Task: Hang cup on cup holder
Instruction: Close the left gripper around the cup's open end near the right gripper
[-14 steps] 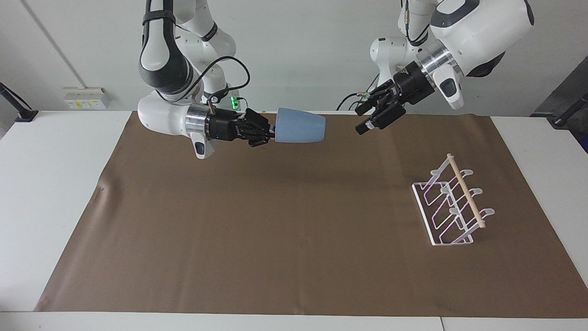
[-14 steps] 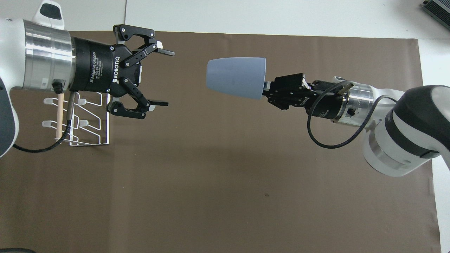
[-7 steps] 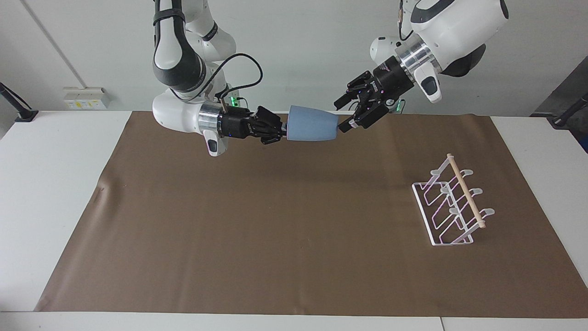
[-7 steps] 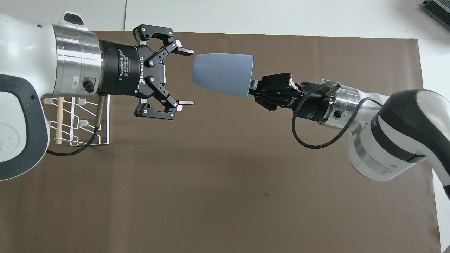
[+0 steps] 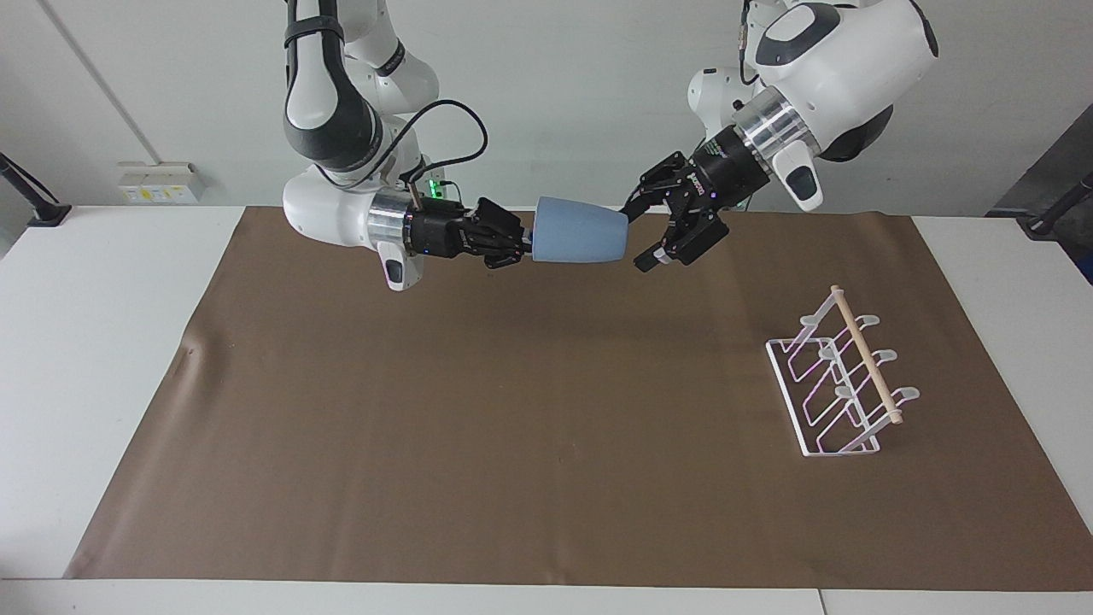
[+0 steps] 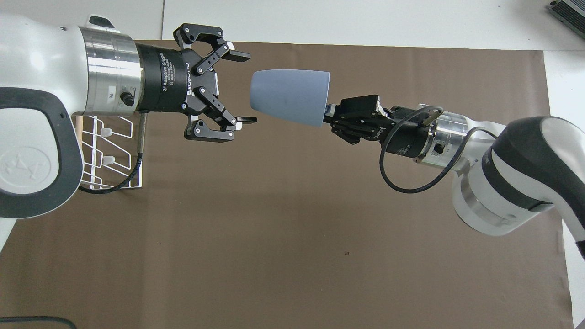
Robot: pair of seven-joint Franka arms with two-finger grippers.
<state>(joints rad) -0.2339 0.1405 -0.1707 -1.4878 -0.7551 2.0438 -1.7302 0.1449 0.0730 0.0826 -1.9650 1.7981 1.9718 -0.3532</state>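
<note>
Facing view: left gripper (image 5: 642,231) wide open, now closed in on cup (image 5: 579,241) pinched by right gripper (image 5: 517,243); handover imminent

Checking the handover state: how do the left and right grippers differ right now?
1. Jaws: the left gripper has its jaws open; the right gripper is shut on the cup.
2. Load: the left gripper holds nothing, its jaws just short of the cup's narrow end; the right gripper grips the cup's wide rim.
3. Pose: the left gripper slants down toward the cup; the right gripper lies roughly level.

Shared: both are raised over the brown mat, pointing at each other.
</note>
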